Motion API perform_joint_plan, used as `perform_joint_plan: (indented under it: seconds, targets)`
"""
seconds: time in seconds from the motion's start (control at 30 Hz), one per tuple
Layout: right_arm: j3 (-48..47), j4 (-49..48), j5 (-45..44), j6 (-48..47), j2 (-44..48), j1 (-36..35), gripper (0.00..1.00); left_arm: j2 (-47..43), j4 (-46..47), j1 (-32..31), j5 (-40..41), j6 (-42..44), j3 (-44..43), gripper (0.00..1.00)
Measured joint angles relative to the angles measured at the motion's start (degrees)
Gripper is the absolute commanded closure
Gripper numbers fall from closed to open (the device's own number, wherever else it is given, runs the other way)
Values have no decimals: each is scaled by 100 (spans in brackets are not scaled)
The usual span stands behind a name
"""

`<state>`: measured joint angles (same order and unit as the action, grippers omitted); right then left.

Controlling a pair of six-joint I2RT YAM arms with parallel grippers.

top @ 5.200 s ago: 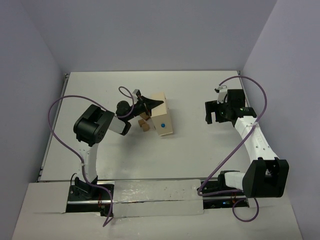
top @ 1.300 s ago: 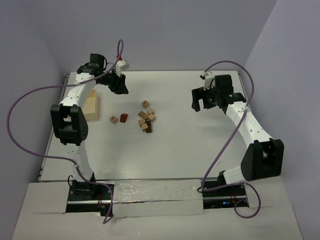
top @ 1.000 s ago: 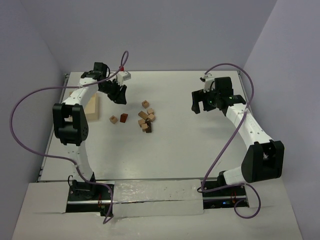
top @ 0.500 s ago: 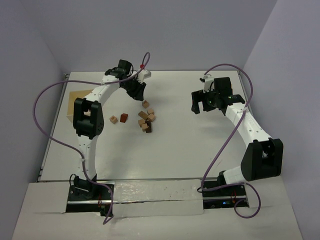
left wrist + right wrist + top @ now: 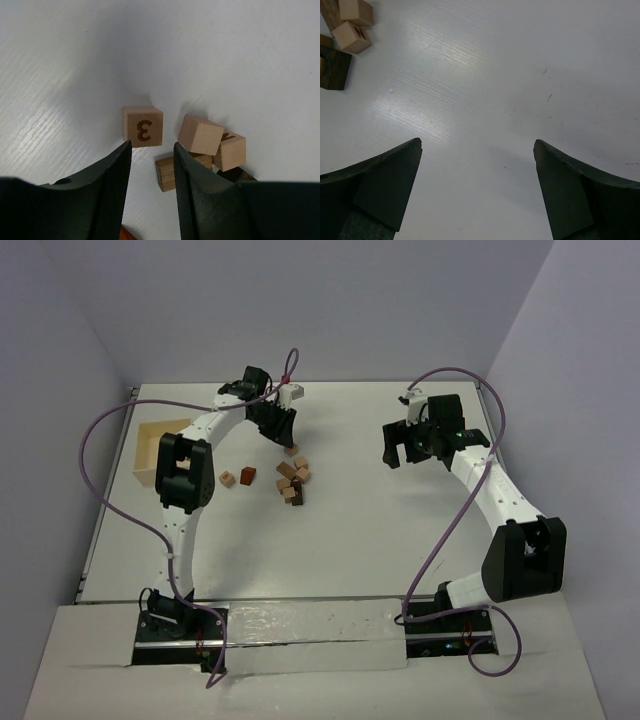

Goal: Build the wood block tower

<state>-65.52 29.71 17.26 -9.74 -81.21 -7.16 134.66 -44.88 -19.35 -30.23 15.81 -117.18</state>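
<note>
Several small wooden blocks lie loose on the white table. A main cluster (image 5: 292, 482) sits mid-table, with a tan cube (image 5: 227, 478) and a red-brown cube (image 5: 246, 474) to its left and one tan cube (image 5: 291, 449) behind it. My left gripper (image 5: 284, 434) hovers just behind that rear cube, open a little and empty. In the left wrist view the gripper (image 5: 152, 146) points at a tan cube marked "3" (image 5: 142, 126), with tan cubes (image 5: 201, 135) and a brown block (image 5: 167, 173) beside it. My right gripper (image 5: 394, 451) is wide open and empty, to the right of the blocks.
The shallow pale wooden tray (image 5: 143, 452) lies at the table's left edge. The right wrist view shows bare white table between the fingers (image 5: 402, 165), with tan blocks (image 5: 351, 36) and a dark block (image 5: 332, 67) at its top left corner.
My left arm has swung from the tray at the left edge rightward to the rear of the blocks. The tray stays at the left. The right arm has barely moved.
</note>
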Motion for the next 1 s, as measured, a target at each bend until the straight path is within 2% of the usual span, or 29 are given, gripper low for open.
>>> perform_joint_plan:
  seconds: [0.23,0.43,1.0]
  targets:
    - [22,3,4,-31,0,0,0,165,113,-2,-35,-177,-104,56]
    - [46,28,4,-40,2,0,0,293,155,-2,-89,-185,-179,62]
    - [171,35,4,-46,7,0,0,267,399,-18,-509,110,103,64]
